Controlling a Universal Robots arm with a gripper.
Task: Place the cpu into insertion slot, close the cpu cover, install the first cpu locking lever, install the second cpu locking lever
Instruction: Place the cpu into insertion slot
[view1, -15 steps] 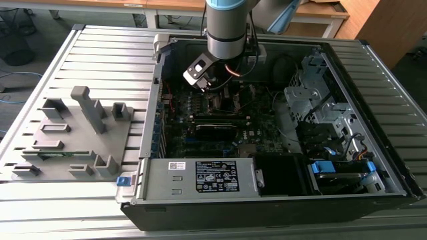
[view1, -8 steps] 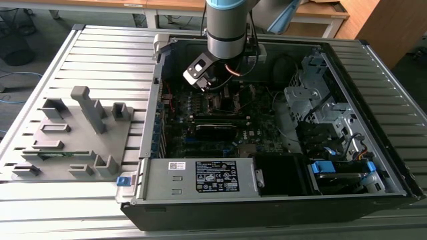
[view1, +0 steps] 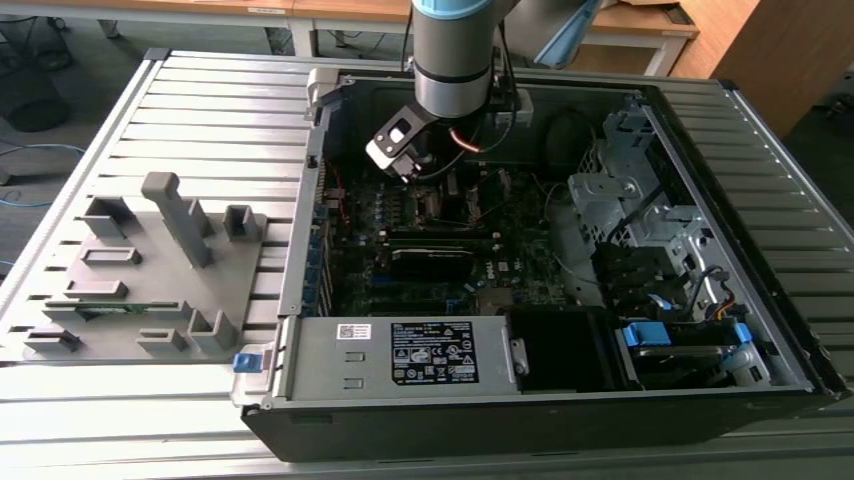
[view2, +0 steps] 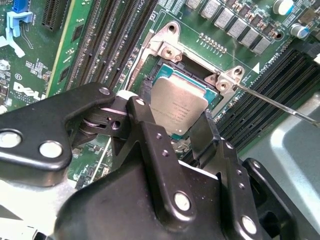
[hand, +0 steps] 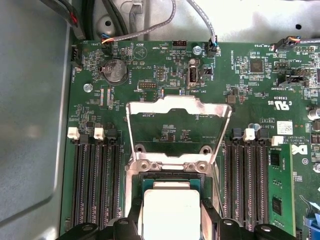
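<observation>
The cpu (view2: 179, 102), a flat grey metal square, sits over the insertion slot (view2: 159, 70) on the green circuit board. In both wrist views my gripper's (view2: 175, 132) black fingers (view2: 145, 125) press against two opposite edges of the cpu (hand: 170, 210), so it is shut on it. The chip looks level with the insertion slot's (hand: 172, 177) dark frame; I cannot tell whether it is fully seated. The cpu cover (hand: 177, 107) stands flipped open behind the slot. A thin wire locking lever (view2: 280, 102) sticks out beside the socket. In the exterior view my gripper (view1: 404, 160) reaches down into the open computer case.
Long black memory slots (hand: 95, 185) flank the socket on both sides. A grey box with a white label (view1: 400, 355) sits at the case's near edge. Drive cages and cables (view1: 641, 220) fill the exterior view's right. A grey fixture plate (view1: 147, 270) lies left of the case.
</observation>
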